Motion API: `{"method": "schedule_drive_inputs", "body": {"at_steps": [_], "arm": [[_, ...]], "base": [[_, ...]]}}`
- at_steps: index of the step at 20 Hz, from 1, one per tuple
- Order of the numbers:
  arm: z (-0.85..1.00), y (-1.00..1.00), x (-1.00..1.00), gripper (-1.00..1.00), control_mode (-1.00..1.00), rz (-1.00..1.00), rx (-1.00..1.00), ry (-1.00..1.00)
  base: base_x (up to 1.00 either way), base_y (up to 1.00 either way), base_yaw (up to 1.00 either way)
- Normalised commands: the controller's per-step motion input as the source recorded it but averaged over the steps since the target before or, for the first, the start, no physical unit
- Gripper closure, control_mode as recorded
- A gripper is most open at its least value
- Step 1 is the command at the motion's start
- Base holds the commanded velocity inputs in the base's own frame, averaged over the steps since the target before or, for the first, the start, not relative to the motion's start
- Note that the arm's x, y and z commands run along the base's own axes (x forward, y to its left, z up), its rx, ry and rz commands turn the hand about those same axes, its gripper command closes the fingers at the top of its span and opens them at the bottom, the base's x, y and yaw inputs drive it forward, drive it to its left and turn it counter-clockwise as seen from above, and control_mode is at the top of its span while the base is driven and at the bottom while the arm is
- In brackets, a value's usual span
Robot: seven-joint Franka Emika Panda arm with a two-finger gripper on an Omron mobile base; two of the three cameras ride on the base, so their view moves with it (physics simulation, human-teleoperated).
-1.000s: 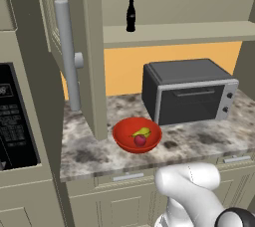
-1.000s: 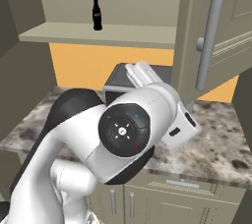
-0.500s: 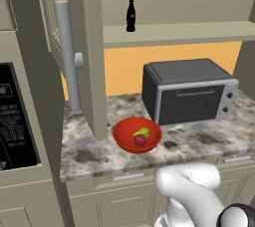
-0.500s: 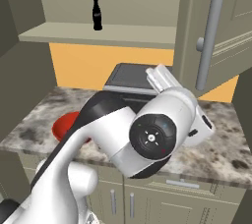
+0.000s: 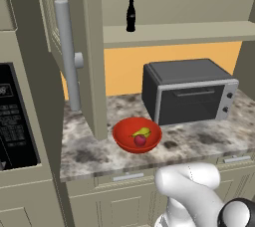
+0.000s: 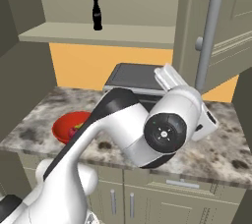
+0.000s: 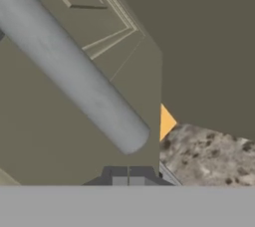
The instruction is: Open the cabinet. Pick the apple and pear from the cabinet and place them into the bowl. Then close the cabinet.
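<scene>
Facing the cabinet (image 7: 60, 136) handle (image 7: 74, 74), fingers (image 7: 128, 172) closed just below.

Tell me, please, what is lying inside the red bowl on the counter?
The bowl holds the dark-red apple and the yellow-green pear, side by side. The bowl's floor beneath them is covered.

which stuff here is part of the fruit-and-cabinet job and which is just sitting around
Job:
- cabinet, doors open
- right door's bar handle, close to the shut claw
- bowl on the counter
- apple in the bowl
- pear in the bowl

Just there:
- cola bottle on the cabinet shelf
- toaster oven
- microwave
</scene>
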Motion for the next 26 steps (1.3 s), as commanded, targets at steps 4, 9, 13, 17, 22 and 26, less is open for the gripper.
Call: {"method": "schedule_drive_inputs", "body": {"at_steps": [4, 9, 13, 17, 22, 26], "arm": [[-0.02, 0.0, 0.44, 1.0, -1.0, 0.0, 0.0, 0.0], [-0.06, 0.01, 0.48, 1.0, -1.0, 0.01, 0.0, 0.0], [-0.16, 0.14, 0.54, 1.0, -1.0, 0.08, 0.0, 0.0], [-0.04, 0.11, 0.52, 1.0, -1.0, 0.08, 0.0, 0.0], [0.0, 0.01, 0.51, 1.0, -1.0, 0.04, 0.0, -0.06], [0.0, 0.0, 0.61, 1.0, -1.0, 0.04, 0.0, -0.06]], "base": [[0.0, 0.0, 0.0], [0.0, 0.0, 0.0], [0.0, 0.0, 0.0], [0.0, 0.0, 0.0], [0.0, 0.0, 0.0], [0.0, 0.0, 0.0]]}}
